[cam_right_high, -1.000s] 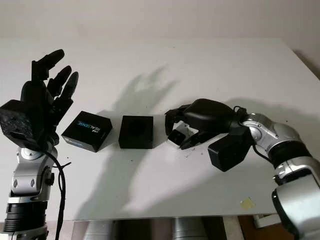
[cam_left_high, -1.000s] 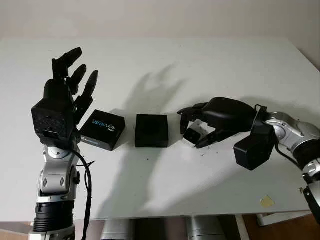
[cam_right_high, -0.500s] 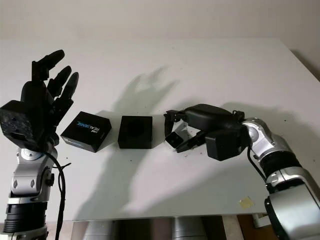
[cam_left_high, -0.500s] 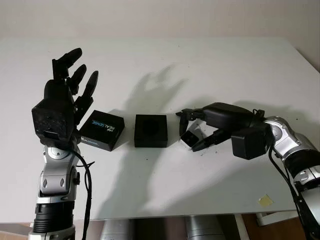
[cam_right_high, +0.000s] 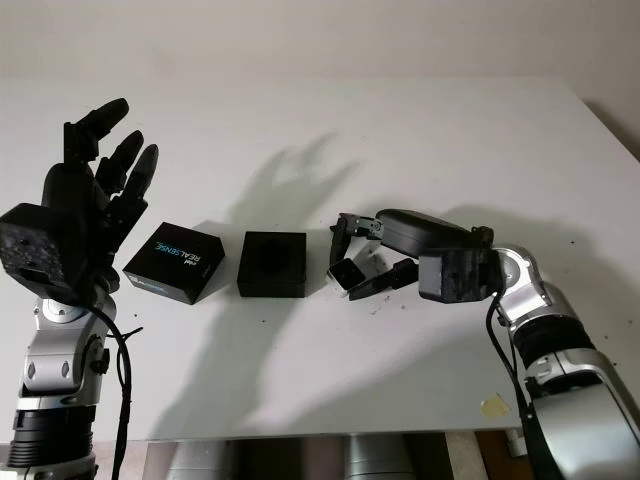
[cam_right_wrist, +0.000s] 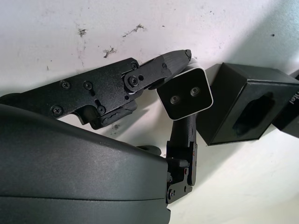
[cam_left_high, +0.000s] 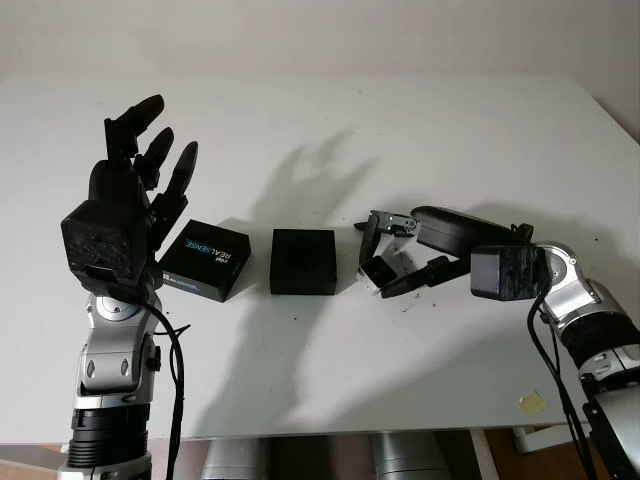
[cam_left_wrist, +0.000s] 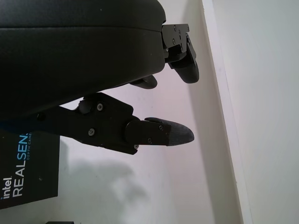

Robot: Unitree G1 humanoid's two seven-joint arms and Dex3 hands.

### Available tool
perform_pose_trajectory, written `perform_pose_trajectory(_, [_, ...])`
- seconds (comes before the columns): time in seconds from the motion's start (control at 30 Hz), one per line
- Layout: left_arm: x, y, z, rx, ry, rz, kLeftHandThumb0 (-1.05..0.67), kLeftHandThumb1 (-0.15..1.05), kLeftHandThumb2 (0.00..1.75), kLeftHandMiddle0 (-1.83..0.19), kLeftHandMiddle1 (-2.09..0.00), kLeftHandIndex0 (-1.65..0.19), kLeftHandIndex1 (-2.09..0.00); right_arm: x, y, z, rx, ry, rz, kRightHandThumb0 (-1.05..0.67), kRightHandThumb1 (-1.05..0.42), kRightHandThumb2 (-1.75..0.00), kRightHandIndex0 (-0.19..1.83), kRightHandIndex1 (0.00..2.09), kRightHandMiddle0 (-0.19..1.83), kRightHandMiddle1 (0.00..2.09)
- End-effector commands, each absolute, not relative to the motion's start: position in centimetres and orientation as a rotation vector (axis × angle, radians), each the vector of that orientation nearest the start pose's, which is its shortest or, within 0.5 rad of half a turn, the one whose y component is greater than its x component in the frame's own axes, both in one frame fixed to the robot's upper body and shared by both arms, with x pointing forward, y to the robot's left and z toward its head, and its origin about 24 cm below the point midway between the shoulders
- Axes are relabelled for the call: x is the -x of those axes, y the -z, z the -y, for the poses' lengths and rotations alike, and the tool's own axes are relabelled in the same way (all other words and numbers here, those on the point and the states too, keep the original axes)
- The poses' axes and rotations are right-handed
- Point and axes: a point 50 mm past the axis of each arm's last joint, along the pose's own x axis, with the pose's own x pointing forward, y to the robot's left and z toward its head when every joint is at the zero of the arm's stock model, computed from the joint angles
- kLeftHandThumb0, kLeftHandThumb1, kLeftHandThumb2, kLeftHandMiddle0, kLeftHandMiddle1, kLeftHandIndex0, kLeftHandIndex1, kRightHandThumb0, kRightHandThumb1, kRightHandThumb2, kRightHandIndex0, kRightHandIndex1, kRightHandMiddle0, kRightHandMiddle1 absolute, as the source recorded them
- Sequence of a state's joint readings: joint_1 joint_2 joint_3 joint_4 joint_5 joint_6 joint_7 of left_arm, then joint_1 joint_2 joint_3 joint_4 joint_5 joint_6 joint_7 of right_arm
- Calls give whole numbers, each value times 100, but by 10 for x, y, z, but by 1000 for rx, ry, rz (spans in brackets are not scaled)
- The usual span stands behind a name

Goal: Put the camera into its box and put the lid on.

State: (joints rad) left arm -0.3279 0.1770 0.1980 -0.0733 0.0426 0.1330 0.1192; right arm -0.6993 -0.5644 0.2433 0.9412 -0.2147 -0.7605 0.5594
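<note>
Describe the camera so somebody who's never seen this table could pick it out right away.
On the white table, three small things sit in a row near the middle. The camera is the one nearest the right hand, pinched between its fingers. Unlike the black open box and the black printed lid, it is silver.

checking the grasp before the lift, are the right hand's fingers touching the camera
Touching. In the right wrist view, two fingers of the right hand press against opposite sides of the silver camera, beside the open black box.
</note>
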Motion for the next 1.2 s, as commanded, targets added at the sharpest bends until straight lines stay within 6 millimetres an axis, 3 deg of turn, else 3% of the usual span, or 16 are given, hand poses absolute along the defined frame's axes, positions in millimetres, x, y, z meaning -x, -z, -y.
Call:
perform_pose_trajectory(0.0, [-298,-146,-211,-165,-269,299,-47,105,26,-19,-31,13,-86,-342,-96,206,894,-758,184,-41,-100,-5,34,6,24,170])
perform_pose_trajectory(0.43, [-298,-146,-210,-167,-272,297,-48,105,25,-19,-30,12,-83,-343,-126,194,750,-685,261,-47,-102,-5,32,5,25,174])
perform_pose_trajectory(0.93, [-300,-152,-209,-180,-314,310,-44,105,28,-18,-34,13,-91,-338,-148,158,570,-570,262,-44,-103,-5,30,5,16,187])
perform_pose_trajectory(1.17, [-302,-155,-212,-207,-350,314,-47,105,31,-11,-42,17,-96,-337,-148,138,512,-518,236,-42,-104,-5,31,6,14,194])
